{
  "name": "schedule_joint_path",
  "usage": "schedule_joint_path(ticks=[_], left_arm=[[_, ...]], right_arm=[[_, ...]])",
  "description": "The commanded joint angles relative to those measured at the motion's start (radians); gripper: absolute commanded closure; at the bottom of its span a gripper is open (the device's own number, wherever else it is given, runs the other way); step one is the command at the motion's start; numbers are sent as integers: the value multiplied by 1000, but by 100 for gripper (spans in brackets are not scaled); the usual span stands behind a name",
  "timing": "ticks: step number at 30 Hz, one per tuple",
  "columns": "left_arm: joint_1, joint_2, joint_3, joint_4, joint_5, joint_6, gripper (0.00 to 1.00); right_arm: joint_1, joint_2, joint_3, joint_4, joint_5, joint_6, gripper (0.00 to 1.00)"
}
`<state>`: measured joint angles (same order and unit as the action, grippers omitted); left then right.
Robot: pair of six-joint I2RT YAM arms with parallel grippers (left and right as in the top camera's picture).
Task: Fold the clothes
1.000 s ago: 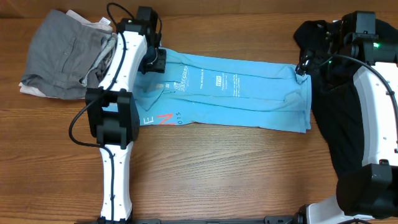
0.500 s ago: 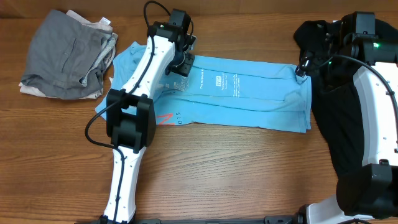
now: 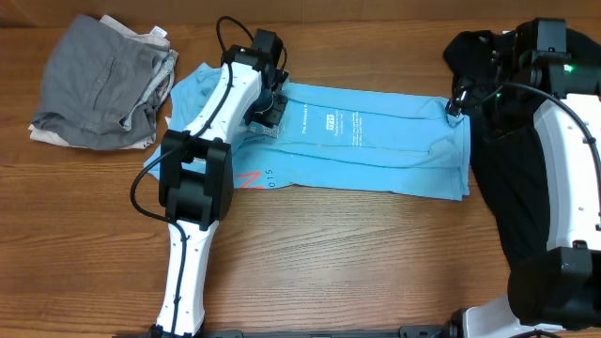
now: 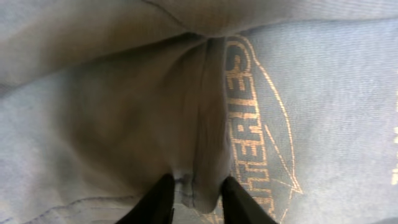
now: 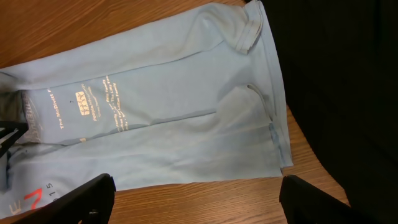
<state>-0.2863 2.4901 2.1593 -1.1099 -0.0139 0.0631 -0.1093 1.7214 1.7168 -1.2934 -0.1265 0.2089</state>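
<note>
Although the light blue T-shirt (image 3: pixel 376 141) already lies as a long band across the middle of the counter (image 3: pixel 357 272), the fold looks only partly done. Its long edges seem turned in, with the small white print facing up and a bit of the red lettering peeking out at the lower left edge. The right end, beside the black T-shirt (image 3: pixel 512 188), is fairly flat and square in the right wrist view, with a few soft creases. The left end is wider and looser, spreading out towards the grey garment pile (image 3: pixel 94 80) without quite touching it.

The left hand (image 4: pixel 194 190) sits low on that left part of the shirt. Its two dark fingers (image 4: pixel 158 196) are drawn close with a ridge of blue cloth pinched between them, so I take it to be clamped on the shirt (the cloth bunches up into a crease right above the tips). The right hand (image 5: pixel 196 183) hangs above the right end with its fingers wide apart, holding nothing.

My judgement is that the lengthwise narrowing is largely finished and the crosswise folds are what remain. The left end needs carrying over towards the right, probably once or twice, to leave a compact packet, and the loose left flap would need tidying on the way
</note>
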Motion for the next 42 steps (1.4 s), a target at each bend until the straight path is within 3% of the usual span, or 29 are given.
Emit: schedule_joint_path(ticks=[1,9,18,20,21,22,24,29,36,42], left_arm=[[8,8,-9,5,-27,8,76],[11,8,-6,6,-58,-8,91],[15,8,106,-87,-129,-53,91],[16,8,174,-136,-129,-52,77],[16,8,193,-149,-129,-52,75],[16,8,216,-166,-128,-52,76],[16,8,245,-189,-128,-52,96],[16,8,280,-237,-123,-52,96],[16,8,222,-225,-40,-34,72],[16,8,133,-192,-41,-33,69]], right_arm=[[3,-4,23,5,-6,0,11],[3,-4,23,6,-6,0,11],[3,-4,23,5,-6,0,11],[3,-4,23,5,-6,0,11],[3,-4,23,5,-6,0,11],[3,-4,23,5,-6,0,11],[3,-4,23,5,-6,0,11],[3,-4,23,5,-6,0,11],[3,-4,23,-3,-6,0,11],[3,-4,23,-3,-6,0,11]])
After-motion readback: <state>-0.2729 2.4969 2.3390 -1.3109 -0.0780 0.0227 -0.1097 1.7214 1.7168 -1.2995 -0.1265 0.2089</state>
